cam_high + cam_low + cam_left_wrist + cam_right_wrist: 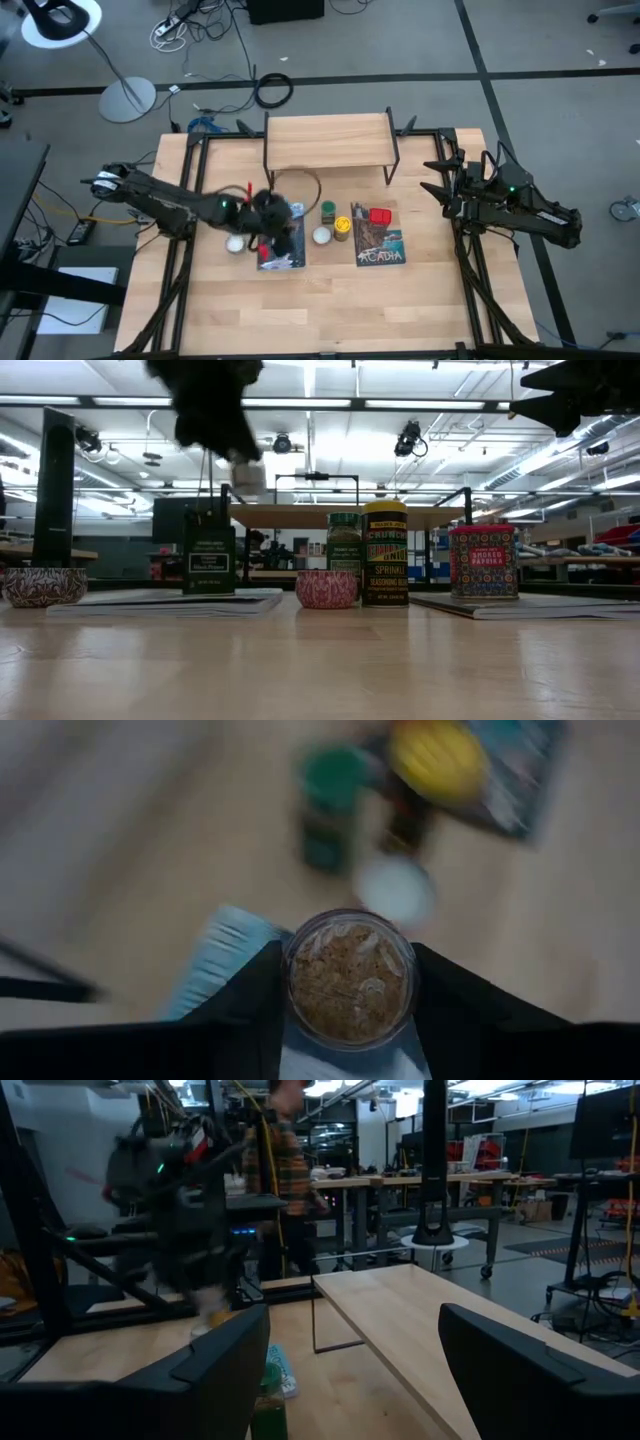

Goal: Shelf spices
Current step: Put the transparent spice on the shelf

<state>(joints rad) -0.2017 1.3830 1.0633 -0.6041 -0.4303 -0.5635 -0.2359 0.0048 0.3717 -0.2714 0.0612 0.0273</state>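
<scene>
Short of the shelf (327,140), my left tool (350,982) grips the brown jar (350,978), lifted. Its board lies ahead. My right tool (345,1355) waits beside it, spread.

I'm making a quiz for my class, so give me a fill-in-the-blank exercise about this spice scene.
1. The left pincer is shut on the ____ jar.
2. The red tin stands on a ____.
3. The shelf top holds ____ spices.
4. The right pincer is ____, off to the shelf's side.

Missing words: brown; book; no; open
</scene>
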